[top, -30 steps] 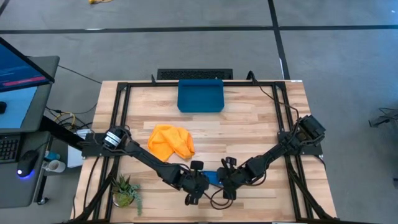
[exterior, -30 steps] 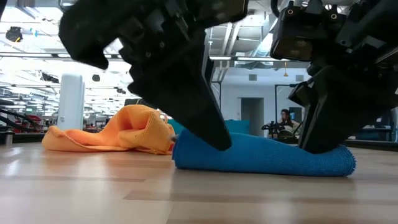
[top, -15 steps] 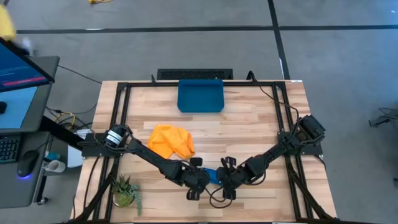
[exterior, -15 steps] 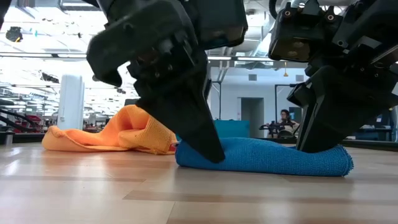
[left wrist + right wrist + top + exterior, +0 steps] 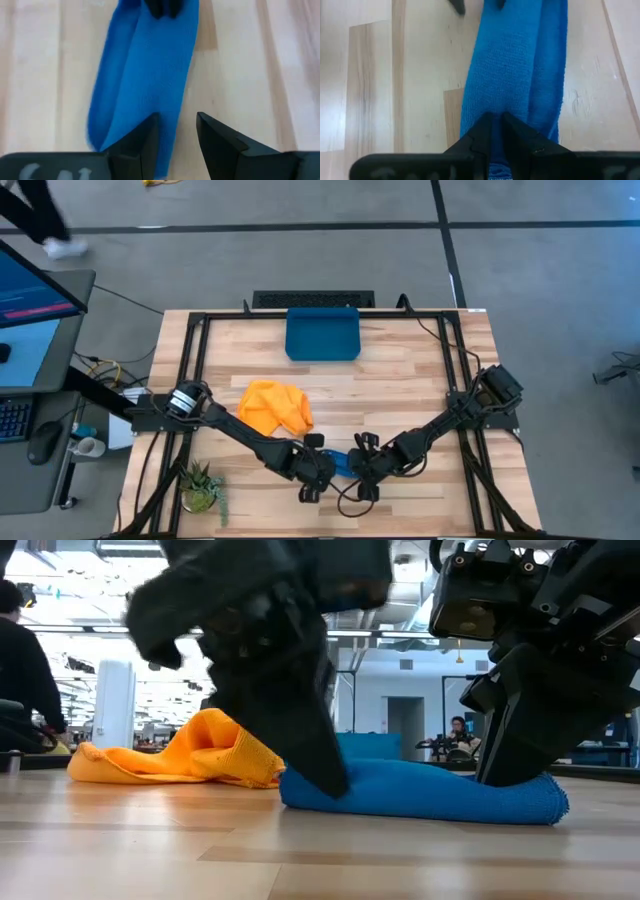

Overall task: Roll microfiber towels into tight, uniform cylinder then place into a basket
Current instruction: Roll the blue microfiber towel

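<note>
Blue towel [image 5: 420, 792] rolled, on bench, one tool at each end: right tool [image 5: 495, 131] pinching roll, left tool [image 5: 175, 132] apart, one finger on cloth. Basket [image 5: 322, 333] unfilled beyond; orange towel [image 5: 275, 407] unrolled.

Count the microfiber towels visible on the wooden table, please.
2. The rolled blue microfiber towel lies at the table's near edge between both grippers. The crumpled yellow-orange microfiber towel lies nearer the table's middle. The basket looks empty.
</note>
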Motion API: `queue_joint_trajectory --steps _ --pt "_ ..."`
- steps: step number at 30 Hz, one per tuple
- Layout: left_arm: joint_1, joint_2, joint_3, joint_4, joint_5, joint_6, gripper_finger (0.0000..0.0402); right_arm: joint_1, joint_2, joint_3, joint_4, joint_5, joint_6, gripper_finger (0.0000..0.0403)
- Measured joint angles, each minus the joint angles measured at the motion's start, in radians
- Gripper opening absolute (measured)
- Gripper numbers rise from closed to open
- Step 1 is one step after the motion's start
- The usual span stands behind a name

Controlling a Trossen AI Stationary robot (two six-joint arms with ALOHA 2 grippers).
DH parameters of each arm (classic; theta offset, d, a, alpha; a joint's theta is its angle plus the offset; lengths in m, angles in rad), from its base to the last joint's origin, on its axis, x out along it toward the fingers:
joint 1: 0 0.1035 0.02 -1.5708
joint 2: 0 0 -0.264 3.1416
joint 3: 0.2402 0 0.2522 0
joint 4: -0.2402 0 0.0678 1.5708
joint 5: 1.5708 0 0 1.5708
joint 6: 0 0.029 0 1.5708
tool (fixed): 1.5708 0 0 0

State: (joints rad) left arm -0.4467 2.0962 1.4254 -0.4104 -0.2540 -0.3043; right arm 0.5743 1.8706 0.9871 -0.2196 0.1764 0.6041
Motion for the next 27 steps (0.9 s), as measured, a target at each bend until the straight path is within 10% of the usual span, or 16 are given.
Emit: queue_joint_trajectory --steps 18,27 --pt "0.041 -0.031 -0.047 0.014 -0.055 -0.018 0.0125 0.0 0.0 0.0 -0.001 -0.003 0.018 0.007" --pt "0.087 -0.04 -0.118 0.082 0.082 -0.164 0.0125 0.0 0.0 0.0 -0.002 -0.015 0.038 0.007"
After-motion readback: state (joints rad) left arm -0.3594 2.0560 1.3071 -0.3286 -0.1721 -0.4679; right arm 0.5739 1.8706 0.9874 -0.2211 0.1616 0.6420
